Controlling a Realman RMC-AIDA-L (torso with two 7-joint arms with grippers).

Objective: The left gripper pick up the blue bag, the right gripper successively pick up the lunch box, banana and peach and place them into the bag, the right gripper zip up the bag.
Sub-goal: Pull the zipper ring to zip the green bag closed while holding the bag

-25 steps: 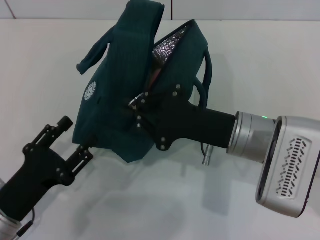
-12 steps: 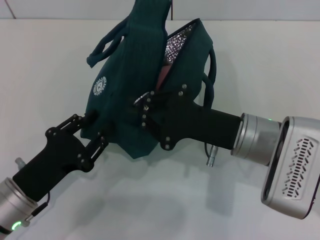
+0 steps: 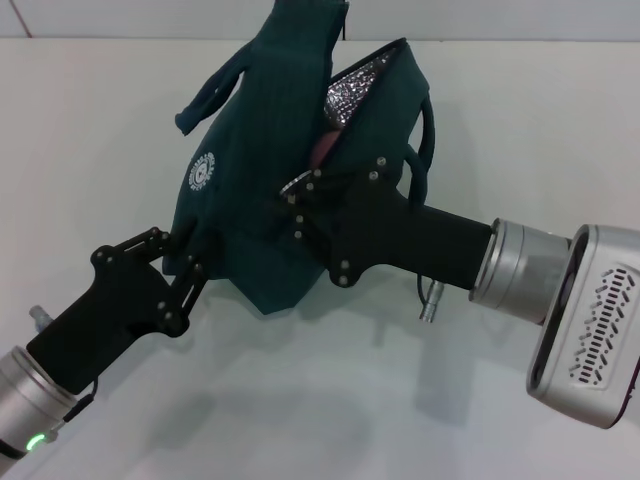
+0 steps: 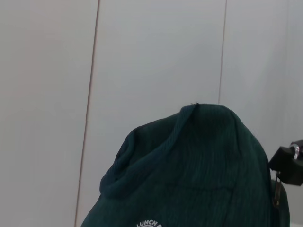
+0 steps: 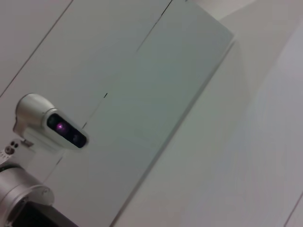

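Observation:
The blue bag (image 3: 250,170) stands slumped at the middle of the white table (image 3: 90,110). Its top gapes open onto a silver lining (image 3: 350,95), and something pink (image 3: 322,150) shows inside. The lunch box and banana are hidden. My left gripper (image 3: 192,255) reaches in from the lower left and is closing on the bag's lower side. The right gripper (image 3: 297,195) comes in from the right and is shut at the zipper line on the bag's front. In the left wrist view the bag (image 4: 189,179) fills the lower part, and a zipper pull (image 4: 277,193) hangs beside a black fingertip (image 4: 289,163).
The bag's carry straps (image 3: 215,85) flop to the left and right of it. White table surface lies all around, with a wall behind. The right wrist view shows only wall panels and the left arm with its wrist camera (image 5: 52,125).
The left gripper came up from the lower left and began closing on the bag's side. The bag shifted right and a little up. The right arm drew slightly to the right with it.

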